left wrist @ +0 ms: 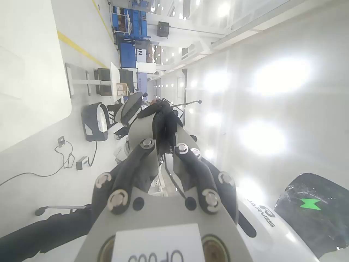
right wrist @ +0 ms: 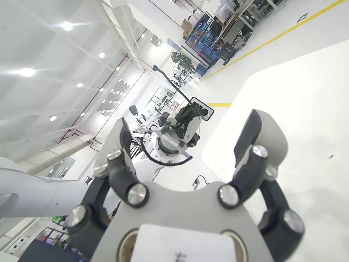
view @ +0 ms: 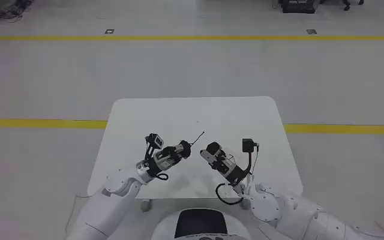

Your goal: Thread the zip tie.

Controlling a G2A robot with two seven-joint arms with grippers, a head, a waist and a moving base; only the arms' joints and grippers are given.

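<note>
right tool [view: 209, 151]: released, fingers spread wide with nothing between them; lower centre of the top view, just right of the left tool and apart from it.
left tool [view: 183, 149]: clenched on the zip tie, lower centre of the frame, raised over the tabletop.
zip tie [view: 195, 140]: thin and black, one end pinched in the left tool, the free end pointing to the upper right; that end seems to carry the head.
tabletop [view: 240, 114]: white, round-cornered, mid-frame.
</note>
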